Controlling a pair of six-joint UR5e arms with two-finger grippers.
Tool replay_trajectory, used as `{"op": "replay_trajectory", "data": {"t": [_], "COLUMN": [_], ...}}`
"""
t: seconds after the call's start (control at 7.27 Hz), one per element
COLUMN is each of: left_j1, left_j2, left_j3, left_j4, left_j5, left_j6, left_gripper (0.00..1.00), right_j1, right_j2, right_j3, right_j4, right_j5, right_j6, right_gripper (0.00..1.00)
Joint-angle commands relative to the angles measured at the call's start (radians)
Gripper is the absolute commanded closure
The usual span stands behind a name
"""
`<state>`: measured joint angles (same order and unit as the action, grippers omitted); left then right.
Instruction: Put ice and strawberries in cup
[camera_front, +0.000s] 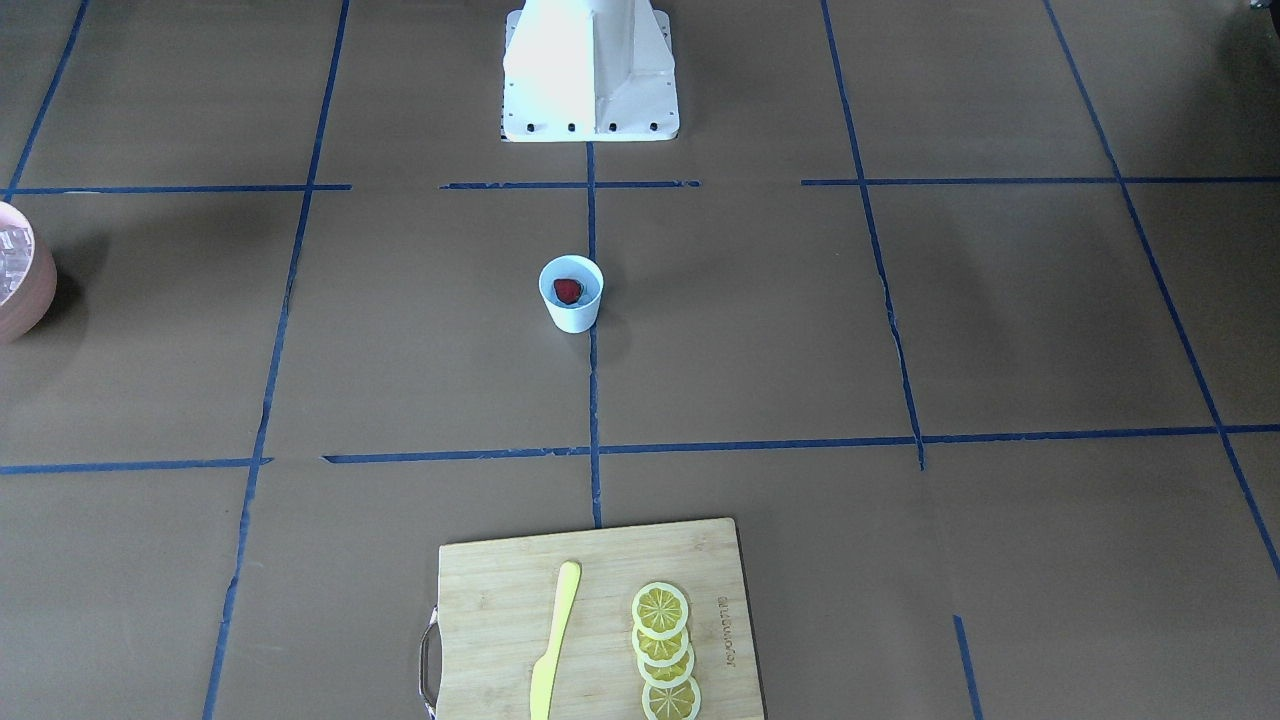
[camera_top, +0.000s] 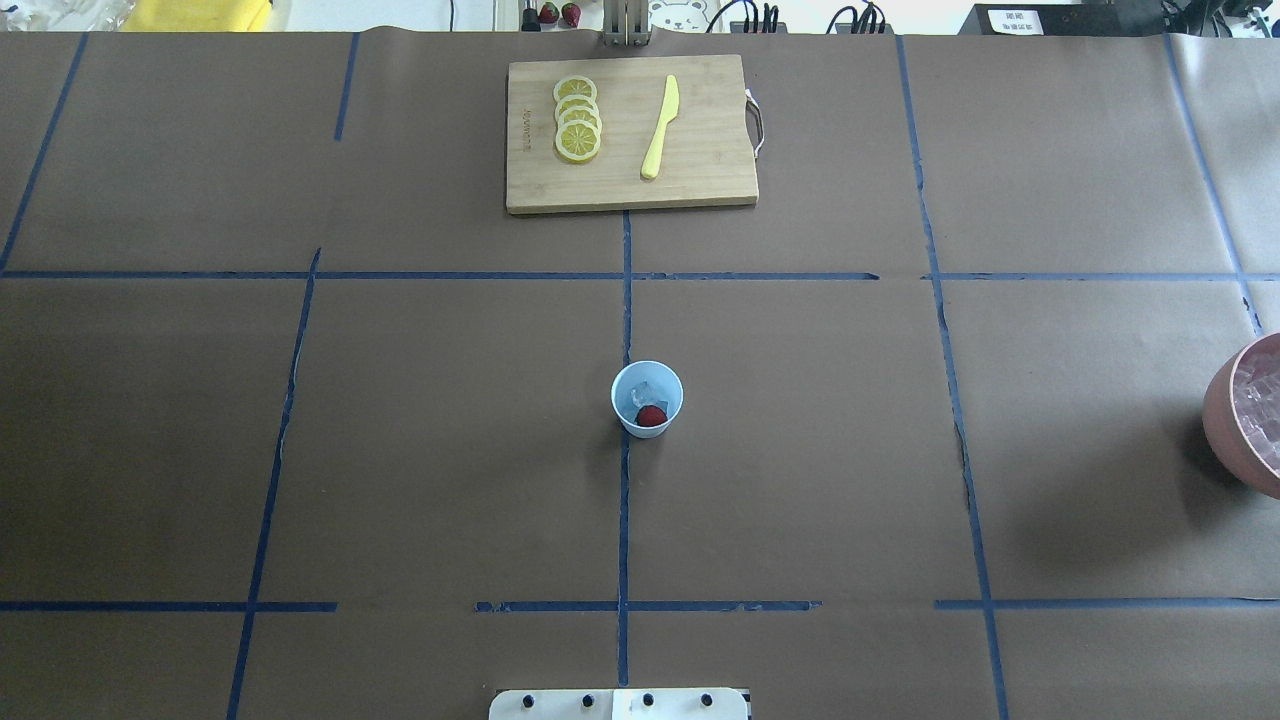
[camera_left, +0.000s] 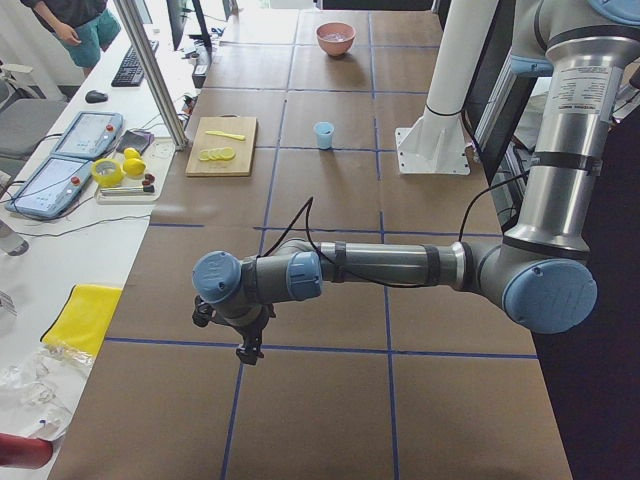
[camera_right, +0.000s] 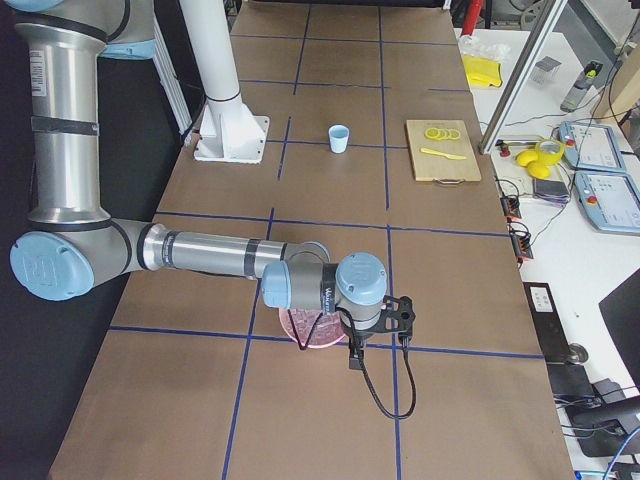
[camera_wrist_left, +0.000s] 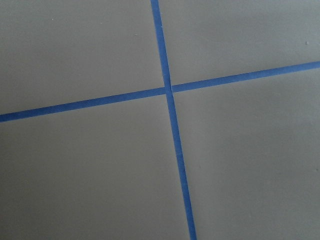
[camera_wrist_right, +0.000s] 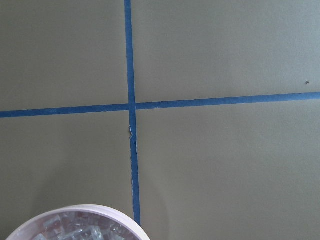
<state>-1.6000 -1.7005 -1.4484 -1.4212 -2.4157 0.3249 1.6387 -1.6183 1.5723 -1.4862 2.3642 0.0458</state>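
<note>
1. The cup (camera_top: 647, 400) stood upright at mid-table on a tape line, well apart from everything else.
2. Inside it lay the berry (camera_top: 651, 416), with one piece of ice (camera_top: 645, 392) just beside it. Judged from this, both items were already in the cup and the task looked about done.
3. More ice filled the pink bowl (camera_top: 1225, 420) at the table's right end.
4. The left gripper (camera_left: 247, 352) hung over bare table at the left end, far from the cup. Only a side view showed it, but its fingers were wide open and it held nothing.
5. The right gripper (camera_right: 352, 362) hung just beside the bowl. It too was wide open and empty, and its wrist view showed only the bowl's rim and tape.
6. The ice was probably hard, light and slick. A pinch square across two flat faces would likely hold it best.
7. The berry looked light and tapered, so its widest part below the leaves would suit a gentle grip.
8. The cup seemed thin and easily tipped, and any drop should come from straight above its mouth.
9. A board (camera_top: 700, 180) with lemon slices (camera_top: 578, 118) and a knife (camera_top: 660, 128) lay at the far edge.
</note>
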Motion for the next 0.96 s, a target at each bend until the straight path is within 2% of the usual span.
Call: {"op": "replay_trajectory", "data": {"t": [0.0,0.14,0.41,0.69,0.83], "left_j1": [-0.027,-0.028,-0.029,-0.031,-0.029], "left_j2": [0.019,0.057,0.065,0.067,0.065], "left_j3": [-0.009,-0.038,-0.043,-0.041,-0.041], "left_j4": [-0.048,-0.080,-0.085,-0.155,-0.197], "left_j5": [0.003,0.004,0.004,0.017,0.079], "left_j6": [0.002,-0.004,-0.030,-0.139,-0.202], "left_gripper": [0.00,0.00,0.00,0.00,0.00], "right_j1": [0.000,0.000,0.000,-0.002,-0.002], "right_j2": [0.001,0.001,0.003,0.003,0.001], "right_j3": [0.008,0.017,0.028,0.028,0.028], "right_j4": [0.004,0.006,0.006,0.006,0.006], "right_j5": [0.000,-0.002,-0.002,-0.003,-0.003], "right_j6": [-0.001,-0.001,-0.001,0.000,0.000], "right_gripper": [0.00,0.00,0.00,0.00,0.00]}}
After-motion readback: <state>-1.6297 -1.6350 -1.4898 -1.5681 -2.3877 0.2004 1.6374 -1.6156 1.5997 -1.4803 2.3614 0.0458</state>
